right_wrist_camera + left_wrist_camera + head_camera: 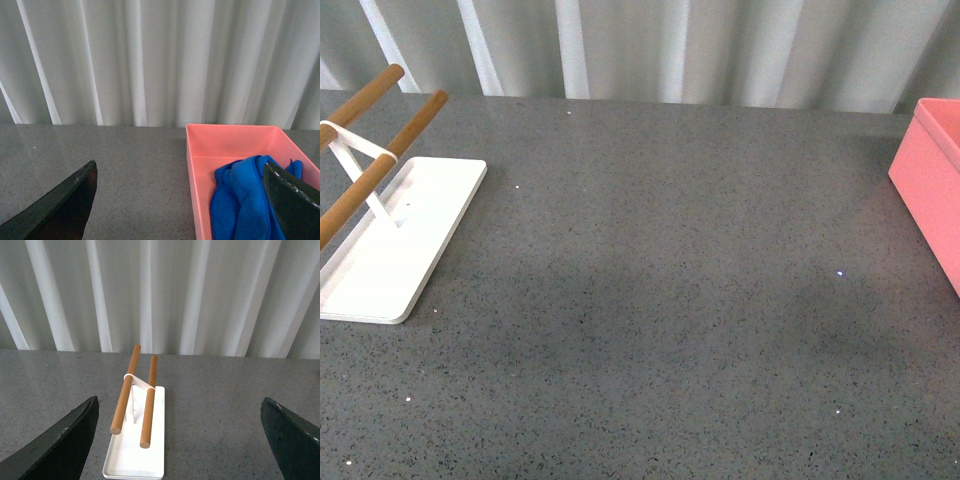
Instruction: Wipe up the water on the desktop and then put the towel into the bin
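The bright blue microfibre towel (pixel 245 200) lies crumpled inside the salmon-pink rectangular plastic bin (pixel 200 165), which stands at the right edge of the dark grey speckled stone-like table (pixel 660 300). At the table's left sits a flat white stand with two wooden bars (pixel 390 225). The left gripper (pixel 180 440) and the right gripper (pixel 180 200) each hold their jaws wide apart, gripping nothing.
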{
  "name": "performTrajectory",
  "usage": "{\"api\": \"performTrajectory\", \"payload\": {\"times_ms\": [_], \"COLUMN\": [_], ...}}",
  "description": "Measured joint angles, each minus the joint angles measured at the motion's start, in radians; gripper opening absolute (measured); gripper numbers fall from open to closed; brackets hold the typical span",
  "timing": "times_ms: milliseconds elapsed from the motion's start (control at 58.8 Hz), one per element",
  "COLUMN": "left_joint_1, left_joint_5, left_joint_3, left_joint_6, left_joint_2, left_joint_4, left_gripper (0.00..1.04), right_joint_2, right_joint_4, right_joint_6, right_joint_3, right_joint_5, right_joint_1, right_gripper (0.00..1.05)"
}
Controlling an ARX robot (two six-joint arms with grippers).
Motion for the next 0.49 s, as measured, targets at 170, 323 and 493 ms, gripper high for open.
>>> {"api": "performTrajectory", "payload": {"times_ms": [170,323,493], "left_joint_1": [0.000,0.000,0.000], "left_joint_5": [0.000,0.000,0.000], "left_joint_3": [0.000,0.000,0.000], "left_joint_6": [0.000,0.000,0.000], "left_joint_2": [0.000,0.000,0.000], "left_joint_4": [0.000,0.000,0.000], "left_gripper": [0.98,0.98,0.98], "right_joint_2": [0.000,0.000,0.000], "right_joint_4": [0.000,0.000,0.000], "right_joint_6": [0.000,0.000,0.000], "right_joint_3": [0.000,0.000,0.000], "right_joint_5": [0.000,0.000,0.000], "right_joint_1": [0.000,0.000,0.000], "right_gripper": [0.98,0.98,0.98]}}
